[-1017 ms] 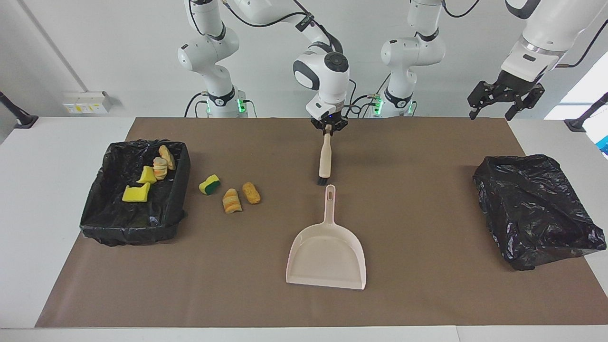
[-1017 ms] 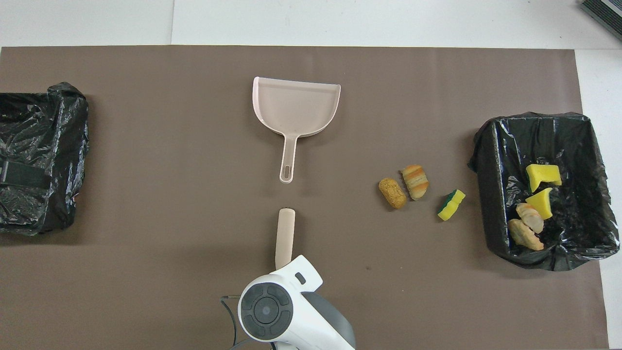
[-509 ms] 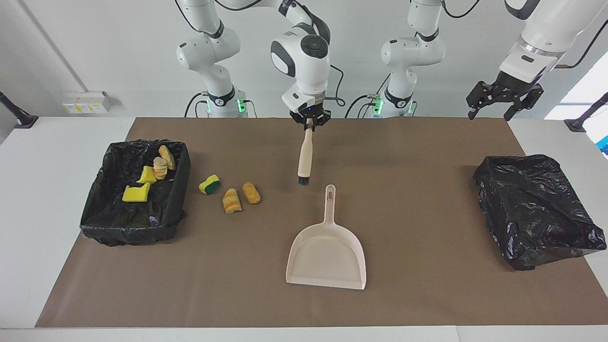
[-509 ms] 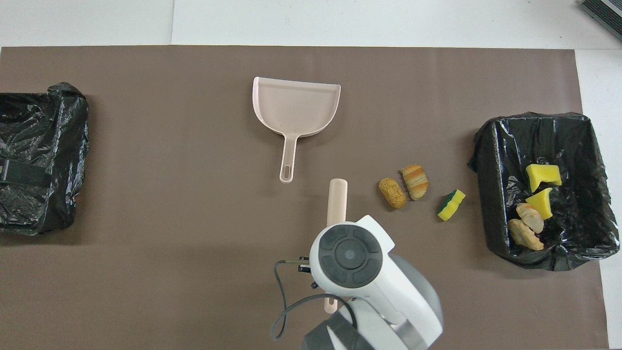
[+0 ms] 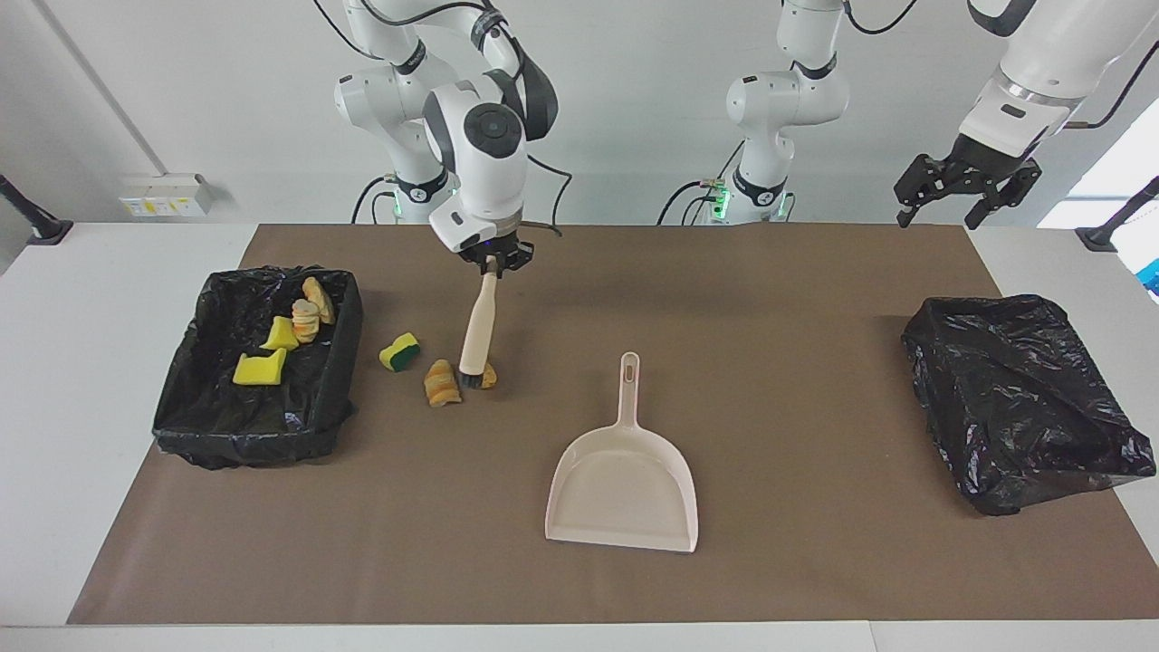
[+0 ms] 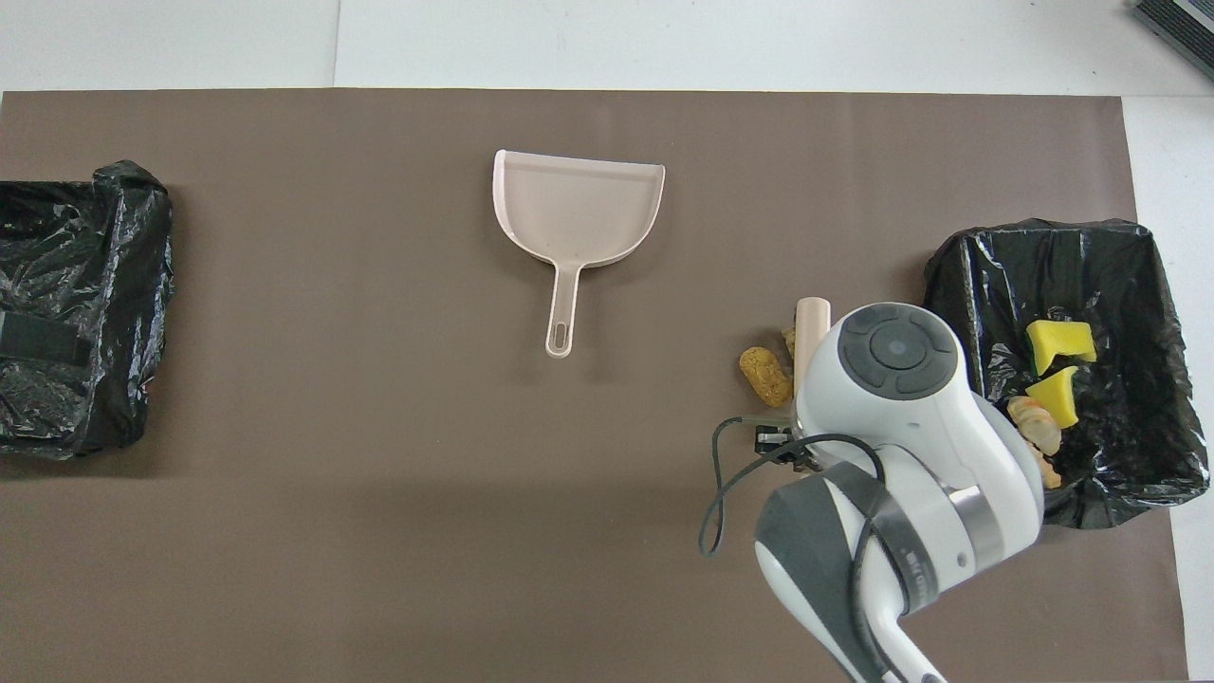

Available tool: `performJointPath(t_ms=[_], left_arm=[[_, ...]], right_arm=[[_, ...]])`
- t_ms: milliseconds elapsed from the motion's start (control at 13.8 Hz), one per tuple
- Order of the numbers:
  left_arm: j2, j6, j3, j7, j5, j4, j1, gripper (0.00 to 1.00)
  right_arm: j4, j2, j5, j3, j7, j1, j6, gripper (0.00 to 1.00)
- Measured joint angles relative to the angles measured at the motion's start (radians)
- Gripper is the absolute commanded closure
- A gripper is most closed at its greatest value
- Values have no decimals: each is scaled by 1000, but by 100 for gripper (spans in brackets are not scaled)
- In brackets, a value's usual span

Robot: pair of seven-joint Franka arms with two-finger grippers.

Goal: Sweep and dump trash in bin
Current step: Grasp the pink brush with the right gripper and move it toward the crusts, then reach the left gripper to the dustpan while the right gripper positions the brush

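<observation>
The right pincer [image 5: 490, 263] is closed on the brush [image 5: 477, 332], whose bristles hang down among three scraps [image 5: 441, 382] lying loose on the counter [image 5: 815, 580]. I judge the sweep is about to begin; the next stroke should push them toward the dustpan [image 5: 624, 484], well apart. Four scraps lie in the bin [image 5: 172, 412] beside them. The left pincer [image 5: 962, 192] waits open, high.

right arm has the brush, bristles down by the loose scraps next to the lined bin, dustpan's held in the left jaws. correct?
One thing is off: the dustpan isn't held. The facing view shows it lying flat on the mat mid-table, while the left gripper hangs open, raised over the left arm's end of the table. The rest stands: the right gripper holds the brush, bristles down at the loose scraps beside the lined bin.
</observation>
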Motion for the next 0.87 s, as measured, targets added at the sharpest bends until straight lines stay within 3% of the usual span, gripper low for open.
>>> performJointPath(t_ms=[218, 436, 654, 872], left_arm=[[0, 1, 0, -4, 0, 0, 0, 0], [9, 77, -14, -26, -29, -5, -8, 0], [69, 207, -28, -146, -92, -16, -119, 0], [156, 341, -35, -243, -104, -24, -241, 0]], right_arm=[[-15, -16, -45, -2, -16, -57, -39, 100], [-78, -108, -59, 1, -14, -68, -104, 100], [-279, -231, -64, 0, -14, -107, -15, 100], [-337, -269, -65, 1, -27, -132, 21, 100]])
